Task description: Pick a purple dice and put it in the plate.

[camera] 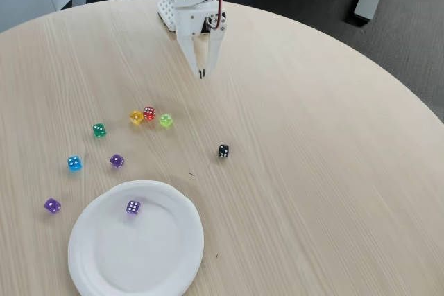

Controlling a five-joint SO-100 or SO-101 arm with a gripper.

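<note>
Nearest to us, at the lower left of the frame, we see the plate (166,268), white and round, lying flat on the pale wooden table (333,192). Inside it, toward its upper left part, sits the purple dice (133,206), pale lavender with white pips showing. Just off the plate's left edge we find a darker purple die (52,205), and above the plate another dark purple die (116,161) with a blue die (74,163) to its left. Right of these, near mid-frame, a black die (223,150) stands alone. Farther up sit a green die (99,129) and a tight cluster: a yellow die (136,116), a red die (148,112) and a lime die (166,120). At the top centre we see the gripper (202,73) pointing down above the table, its white fingers drawn together at the tips and holding nothing.
</note>
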